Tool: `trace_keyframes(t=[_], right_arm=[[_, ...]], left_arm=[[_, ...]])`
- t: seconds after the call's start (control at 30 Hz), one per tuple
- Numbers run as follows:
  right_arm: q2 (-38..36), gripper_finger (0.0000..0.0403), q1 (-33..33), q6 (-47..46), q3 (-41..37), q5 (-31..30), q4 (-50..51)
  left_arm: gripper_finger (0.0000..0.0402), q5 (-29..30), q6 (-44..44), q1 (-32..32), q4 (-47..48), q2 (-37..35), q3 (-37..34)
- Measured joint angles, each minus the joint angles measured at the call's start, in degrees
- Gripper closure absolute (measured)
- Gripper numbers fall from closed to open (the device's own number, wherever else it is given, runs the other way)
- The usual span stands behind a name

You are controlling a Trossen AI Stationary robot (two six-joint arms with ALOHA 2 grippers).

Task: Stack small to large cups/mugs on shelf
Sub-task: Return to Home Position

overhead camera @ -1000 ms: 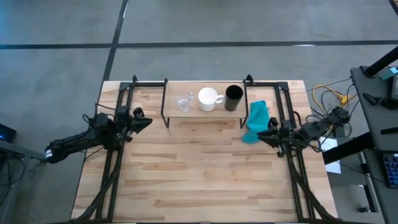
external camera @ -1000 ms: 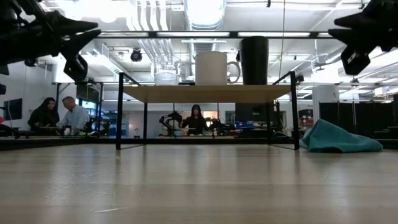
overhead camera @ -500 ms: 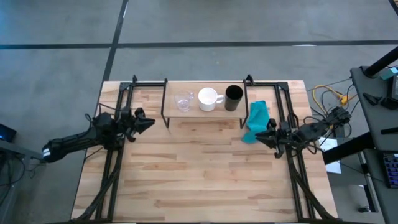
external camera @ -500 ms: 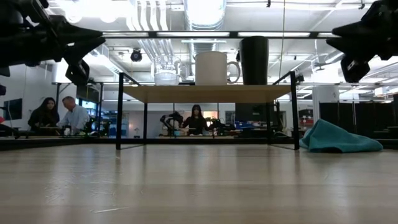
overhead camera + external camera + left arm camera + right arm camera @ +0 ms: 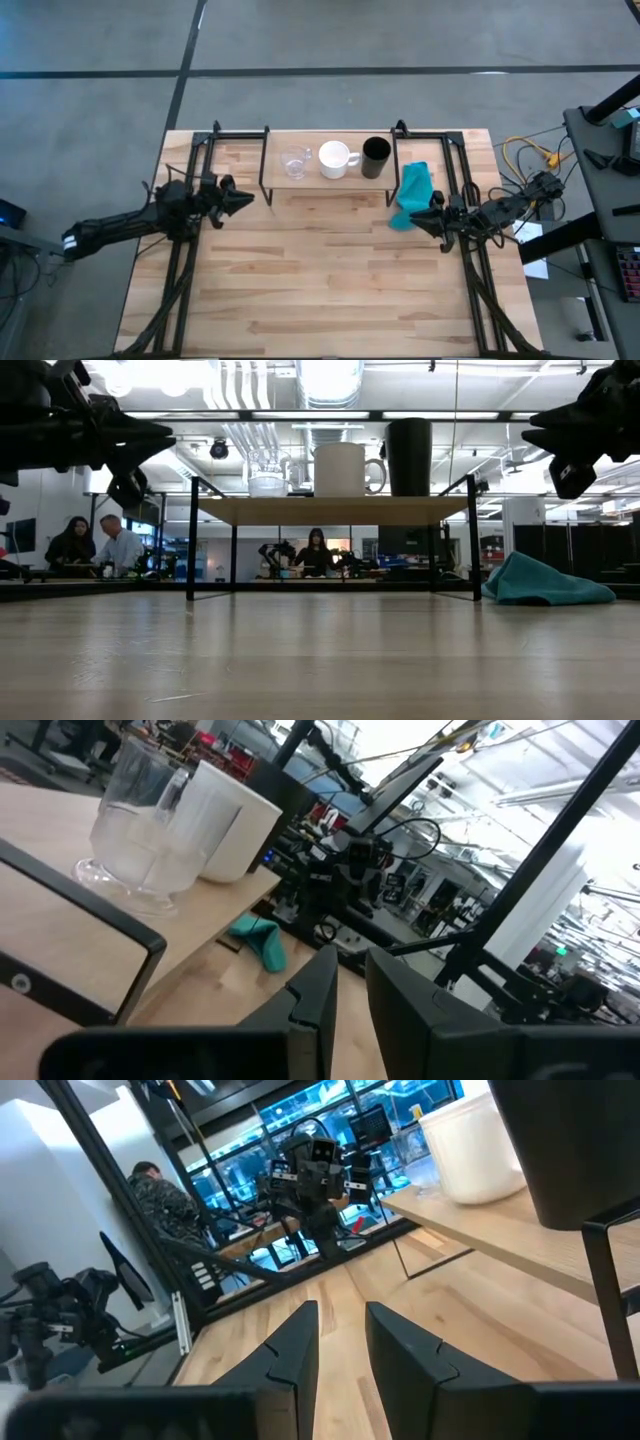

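On the light-wood shelf point(image 5: 330, 170) stand 3 vessels in a row: clear glass cup point(image 5: 295, 163), white mug point(image 5: 335, 159), black cylindrical cup point(image 5: 376, 157). Left fingers point(image 5: 345, 985) and right fingers point(image 5: 340, 1342) are narrowly apart, holding nothing, flanking the shelf.

Two dark fingers point(image 5: 290, 1355) stand a little apart over the wooden table point(image 5: 300, 1305), holding nothing. Ahead, the shelf point(image 5: 500, 1230) carries a white mug point(image 5: 470, 1145) beside a black cup point(image 5: 575, 1145). The other arm point(image 5: 315, 1180) hangs farther off.

Open tabletop point(image 5: 330, 270) mid-table, shelf point(image 5: 330, 182) probably full, teal cloth point(image 5: 410, 197) beside it
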State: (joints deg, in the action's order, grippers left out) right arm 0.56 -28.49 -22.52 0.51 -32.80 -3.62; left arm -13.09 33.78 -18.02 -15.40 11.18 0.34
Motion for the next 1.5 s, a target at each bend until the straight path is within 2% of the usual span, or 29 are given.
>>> trace_keyframes(t=[1.5], right_arm=[[0.0, 0.0321, 0.0, 0.0, 0.0, 0.0, 0.1]], left_arm=[[0.0358, -0.1, 0.1, 0.0, 0.0, 1.9, -0.1]])
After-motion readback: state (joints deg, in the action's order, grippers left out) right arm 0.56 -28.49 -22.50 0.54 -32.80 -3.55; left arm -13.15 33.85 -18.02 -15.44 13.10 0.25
